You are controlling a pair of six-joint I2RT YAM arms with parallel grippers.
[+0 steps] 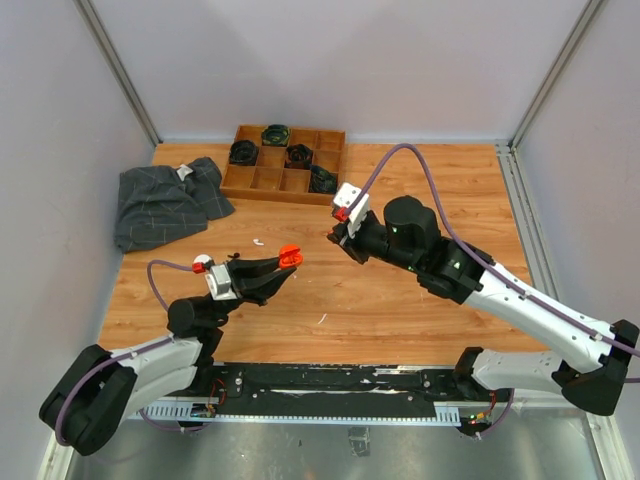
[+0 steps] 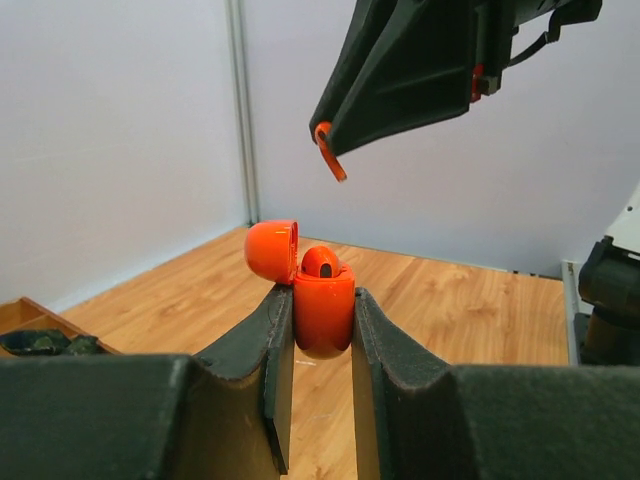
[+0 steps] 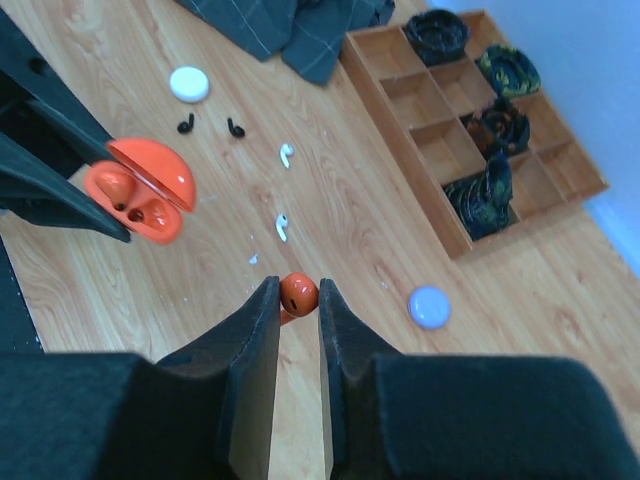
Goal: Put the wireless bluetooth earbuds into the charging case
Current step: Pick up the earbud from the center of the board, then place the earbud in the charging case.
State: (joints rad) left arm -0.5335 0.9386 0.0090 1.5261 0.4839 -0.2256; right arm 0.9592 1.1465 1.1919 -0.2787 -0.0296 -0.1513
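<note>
Grey checked cloth (image 1: 165,200) lies crumpled at the far left of the wooden table (image 1: 400,300). A white puck (image 3: 189,84) sits near its edge, with two black buds (image 3: 235,128) just beside the puck.

The left gripper (image 1: 283,266) is held up off the table. Its jaws are closed on the sides of the orange case (image 2: 324,312), pinching it upright between the pads. The lid (image 2: 270,250) is hinged back, and one seated bud (image 2: 320,263) pokes out of the top.

Right of the black buds, two white buds (image 3: 286,154) lie loose on the boards, apart from each other.

At the far middle of the table is a wooden tray (image 1: 262,180) of square compartments. Several of them hold dark coiled things I cannot make out. A lilac puck (image 3: 430,306) rests on the table near the tray.

To the right, the right gripper (image 1: 337,236) is in the air. Its jaws are nearly together, clamping an orange bud (image 3: 298,291) by its round head at the very tips, with the stem sticking out. That bud hangs above the open case and to its right, clear of it.
</note>
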